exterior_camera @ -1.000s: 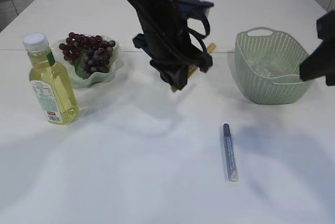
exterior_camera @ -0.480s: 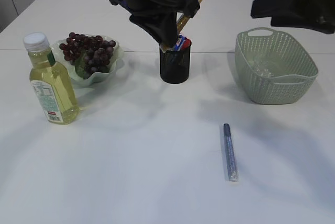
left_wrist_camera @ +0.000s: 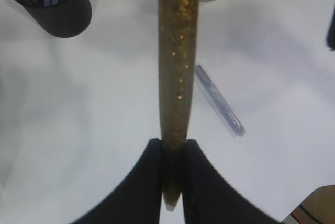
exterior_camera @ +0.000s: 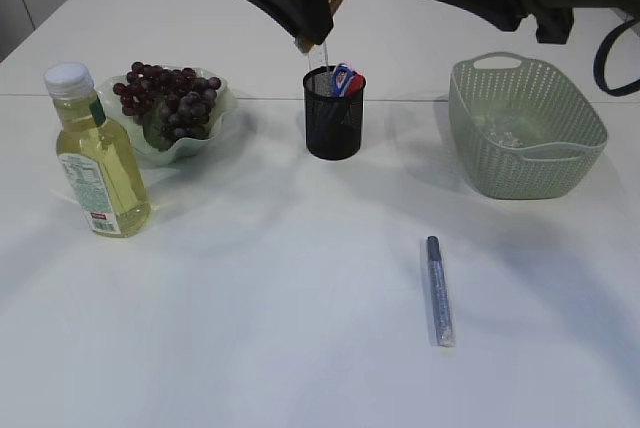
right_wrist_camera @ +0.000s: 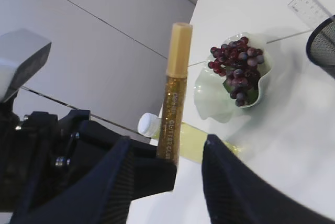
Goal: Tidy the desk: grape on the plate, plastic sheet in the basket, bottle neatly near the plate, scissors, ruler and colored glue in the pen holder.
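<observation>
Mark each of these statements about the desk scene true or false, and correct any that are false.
1. The grapes lie on the plate. True.
2. The left gripper holds nothing. False: it is shut on the gold glitter glue pen.
3. The blue glitter glue pen stands in the pen holder. False: it lies flat on the desk, in front of the basket.
4. The bottle stands upright with its white cap on, left of the plate. True.
5. The gold glitter glue pen is already inside the pen holder. False: it is held in the air above it.
</observation>
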`<act>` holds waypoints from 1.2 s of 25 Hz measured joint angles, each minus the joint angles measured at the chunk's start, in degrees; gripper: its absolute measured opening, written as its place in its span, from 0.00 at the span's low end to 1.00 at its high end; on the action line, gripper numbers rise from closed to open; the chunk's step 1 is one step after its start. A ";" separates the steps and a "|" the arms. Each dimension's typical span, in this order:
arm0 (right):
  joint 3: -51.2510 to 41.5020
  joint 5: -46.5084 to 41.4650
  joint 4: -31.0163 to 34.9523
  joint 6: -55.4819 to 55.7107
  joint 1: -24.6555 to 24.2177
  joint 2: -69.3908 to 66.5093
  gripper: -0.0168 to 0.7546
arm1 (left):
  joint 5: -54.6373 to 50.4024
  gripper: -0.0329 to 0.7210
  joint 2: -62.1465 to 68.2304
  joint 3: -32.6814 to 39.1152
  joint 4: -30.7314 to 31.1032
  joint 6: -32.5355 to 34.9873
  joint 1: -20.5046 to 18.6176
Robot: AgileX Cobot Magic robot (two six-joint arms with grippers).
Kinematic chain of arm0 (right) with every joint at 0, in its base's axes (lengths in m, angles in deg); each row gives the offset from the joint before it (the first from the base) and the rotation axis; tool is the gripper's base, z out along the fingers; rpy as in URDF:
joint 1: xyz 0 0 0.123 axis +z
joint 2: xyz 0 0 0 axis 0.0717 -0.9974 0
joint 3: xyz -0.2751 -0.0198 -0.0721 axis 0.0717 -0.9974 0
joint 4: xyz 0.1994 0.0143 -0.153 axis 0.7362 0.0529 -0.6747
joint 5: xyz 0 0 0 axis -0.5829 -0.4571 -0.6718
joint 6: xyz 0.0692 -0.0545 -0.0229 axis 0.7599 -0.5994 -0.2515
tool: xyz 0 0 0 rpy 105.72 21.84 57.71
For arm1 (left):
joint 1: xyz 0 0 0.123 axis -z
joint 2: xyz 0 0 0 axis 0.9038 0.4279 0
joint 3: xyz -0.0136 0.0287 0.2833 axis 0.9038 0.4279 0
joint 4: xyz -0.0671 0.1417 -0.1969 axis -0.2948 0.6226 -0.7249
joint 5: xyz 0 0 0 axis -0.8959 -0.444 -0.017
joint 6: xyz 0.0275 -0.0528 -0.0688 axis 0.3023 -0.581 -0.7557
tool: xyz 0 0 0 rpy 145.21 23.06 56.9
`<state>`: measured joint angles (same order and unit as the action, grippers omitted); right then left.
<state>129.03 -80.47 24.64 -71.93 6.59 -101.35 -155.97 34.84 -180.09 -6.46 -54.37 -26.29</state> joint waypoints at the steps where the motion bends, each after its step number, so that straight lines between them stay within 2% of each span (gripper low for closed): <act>1: 0.00 -0.79 1.89 -0.15 0.00 -0.73 0.48 | 0.00 0.12 -0.29 0.00 0.00 0.00 0.00; 9: 0.00 -2.31 10.94 -0.39 0.00 -4.72 0.48 | -0.20 0.12 -1.75 0.00 -0.10 0.00 0.00; 11: 0.00 -2.31 11.47 -0.49 0.00 -5.59 0.49 | -0.20 0.12 -1.75 0.00 -0.10 0.00 0.00; 17: 0.09 -3.35 11.85 -2.07 0.00 -6.08 0.61 | -0.20 0.12 -1.75 0.00 -0.62 -0.10 0.00; 30: 3.25 -4.26 11.96 -7.41 0.00 -6.08 0.62 | -0.28 0.12 -1.75 0.00 -5.20 0.14 0.11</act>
<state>132.28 -84.72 36.60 -79.34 6.59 -107.42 -156.25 33.10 -180.09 -11.65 -54.23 -26.19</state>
